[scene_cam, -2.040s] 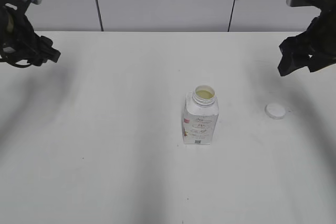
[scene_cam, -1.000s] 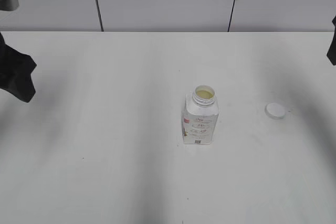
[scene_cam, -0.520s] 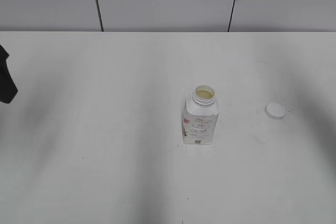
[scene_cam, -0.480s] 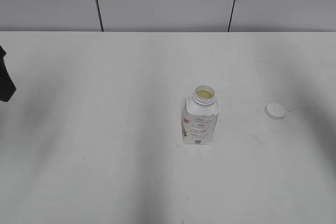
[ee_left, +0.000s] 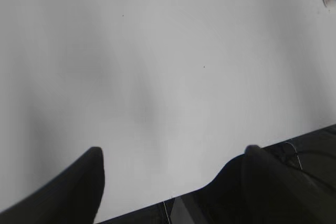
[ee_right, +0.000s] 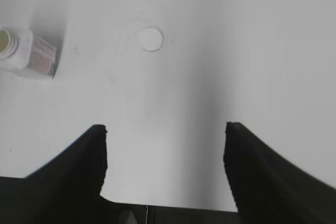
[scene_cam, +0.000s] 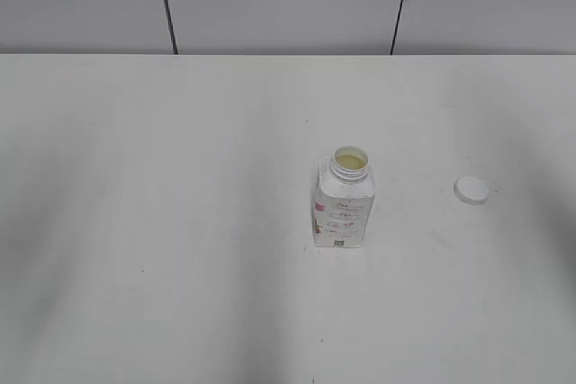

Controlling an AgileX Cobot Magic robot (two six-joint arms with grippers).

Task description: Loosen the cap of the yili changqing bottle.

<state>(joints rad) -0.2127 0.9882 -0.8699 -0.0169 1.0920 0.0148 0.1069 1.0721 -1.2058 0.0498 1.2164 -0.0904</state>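
Both arms gone from ext. view; jaws wide, empty, well off cap (scene_cam: 472,190) & bottle (scene_cam: 343,201).

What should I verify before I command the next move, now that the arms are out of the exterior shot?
1. Cap off the bottle: ok, it lies on the table to the bottle's right, apart from it.
2. Bottle upright: ok, its open neck faces up.
3. Spill around the bottle: ok, none visible.
4. Left gripper empty: ok, jaws open, nothing between them.
5. Right gripper empty: ok, jaws open above bare table.
6. Arms away from the bottle: ok, neither appears in the exterior view.
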